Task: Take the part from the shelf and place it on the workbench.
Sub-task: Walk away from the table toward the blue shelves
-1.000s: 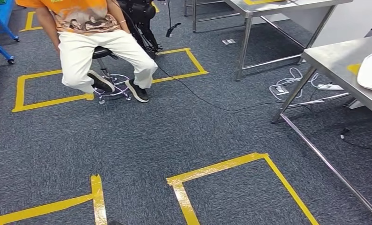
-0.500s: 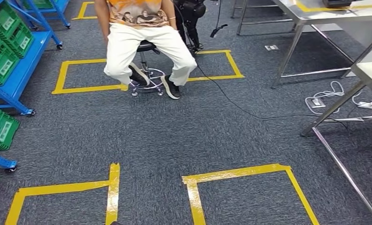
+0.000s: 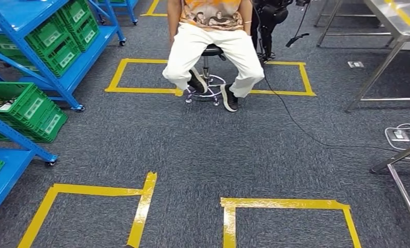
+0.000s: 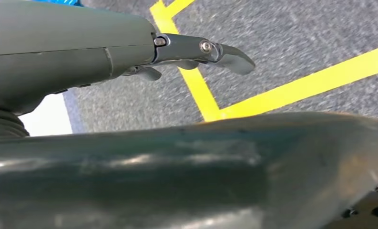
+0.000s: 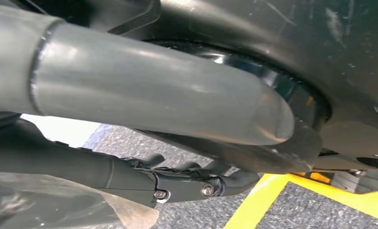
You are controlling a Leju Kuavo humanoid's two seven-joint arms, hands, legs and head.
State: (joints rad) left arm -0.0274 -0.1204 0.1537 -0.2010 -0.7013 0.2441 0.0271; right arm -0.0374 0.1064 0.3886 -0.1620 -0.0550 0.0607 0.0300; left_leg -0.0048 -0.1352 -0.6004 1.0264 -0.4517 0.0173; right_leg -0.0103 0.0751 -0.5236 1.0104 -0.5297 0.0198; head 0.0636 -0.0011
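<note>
While the blue shelf [image 3: 63,85] is being viewed from the head camera, it is being seen at the left of the grey carpet [image 3: 192,144], with green bins [image 3: 29,106] being carried on its tilted levels. The part itself is not being resolved in any bin, so its place cannot be told. A steel bench [image 3: 399,15] is being shown at the upper right, well apart from the shelf. Between them a person [image 3: 213,41] is being seated on a wheeled stool [image 3: 208,51] inside a yellow tape square [image 3: 125,77]; a black cable [image 3: 295,124] is being trailed across the carpet towards a white power strip [image 3: 399,135].

In the left wrist view, the left robot hand [image 4: 82,52] is being held over taped carpet, its fingers [image 4: 225,55] being kept straight and well apart from the thumb [image 4: 177,167], with nothing between them. In the right wrist view, the right robot hand [image 5: 129,176] is being shown with dark fingers [image 5: 201,183] lying below the thick thumb [image 5: 153,95]; whether anything is being gripped cannot be told.
</note>
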